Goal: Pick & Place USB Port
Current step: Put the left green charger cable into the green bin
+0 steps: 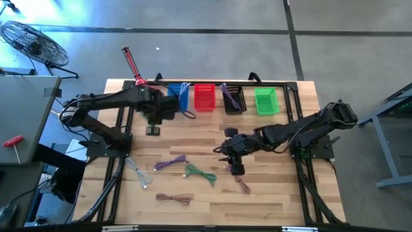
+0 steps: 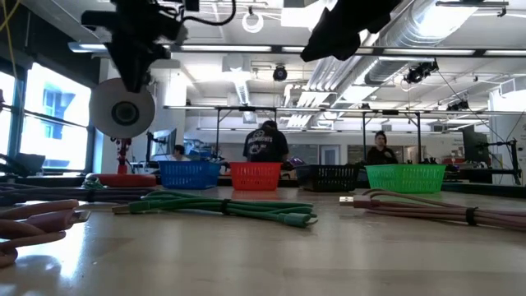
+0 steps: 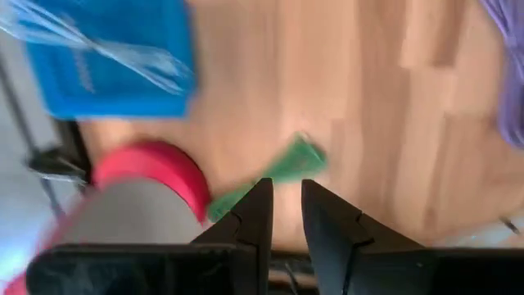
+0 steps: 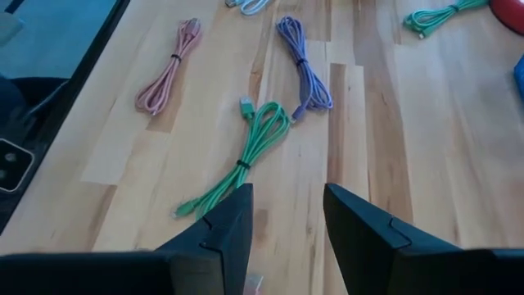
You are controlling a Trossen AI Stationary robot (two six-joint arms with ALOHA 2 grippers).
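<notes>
Item: green cable [image 4: 246, 152] (loose on table [image 1: 270, 206]). My right gripper [image 4: 286, 215] hovers, jaws open, empty; I centre, then descend. Left gripper [image 3: 282, 215] nearly closed, empty.

Both arms are matte black with chunky, rounded joint housings and slim links. Each tool [image 3: 282, 215] [image 4: 286, 217] ends in two flat, angular black fingers. A round grey lamp head stands at ten o'clock in the low view.
</notes>
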